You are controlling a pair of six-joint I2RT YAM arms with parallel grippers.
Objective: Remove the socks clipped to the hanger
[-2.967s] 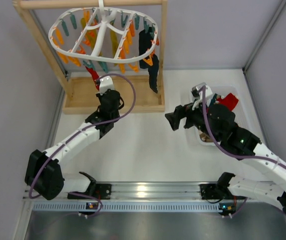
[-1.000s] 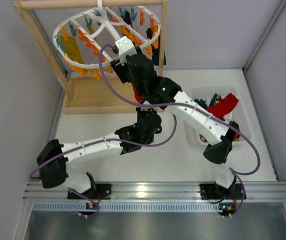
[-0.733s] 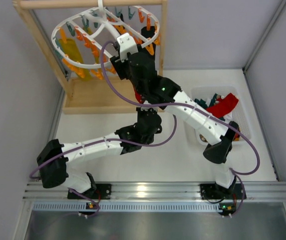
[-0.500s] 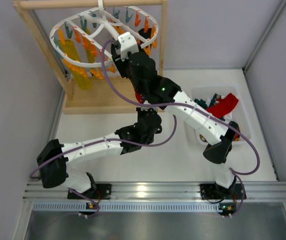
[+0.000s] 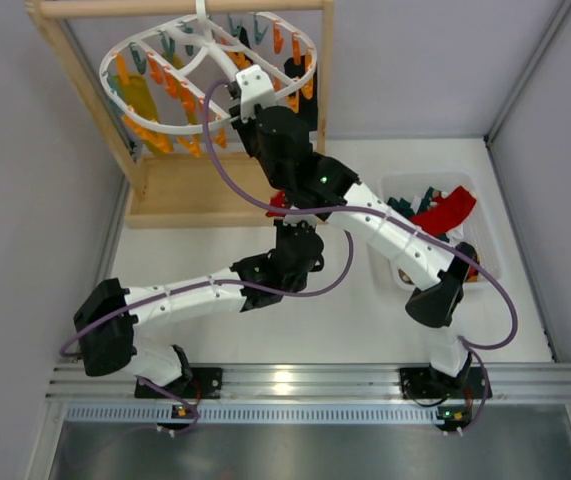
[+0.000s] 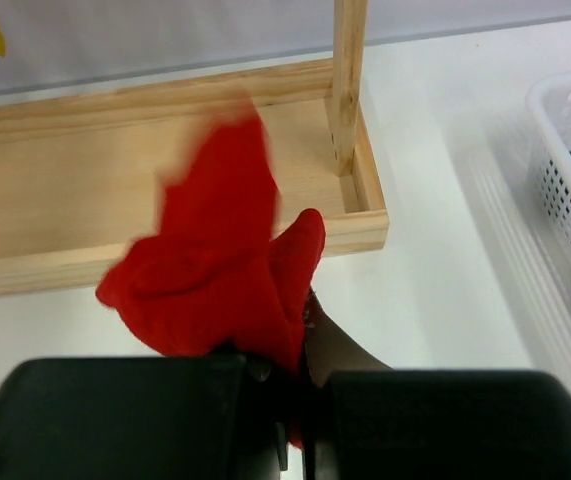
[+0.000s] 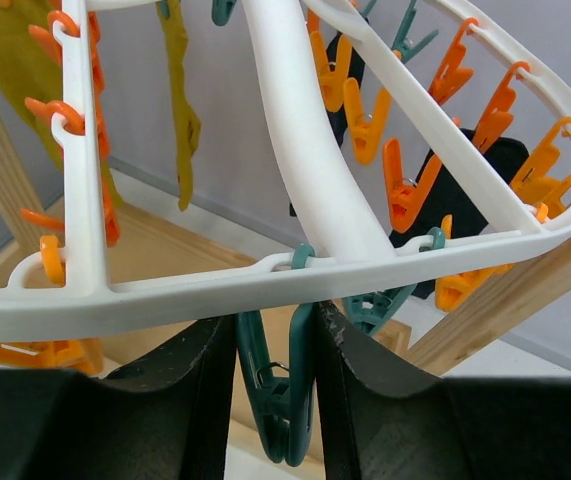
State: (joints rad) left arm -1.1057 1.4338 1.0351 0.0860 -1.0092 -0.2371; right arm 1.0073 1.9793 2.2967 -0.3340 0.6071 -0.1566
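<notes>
One red sock clamped in left gripper; right gripper pinching teal clip; mustard sock, navy sock still clipped

The white bench carries the flat base of a wooden frame at its far left, a white mesh basket well apart to the right, and a metal rail along its near edge.
</notes>
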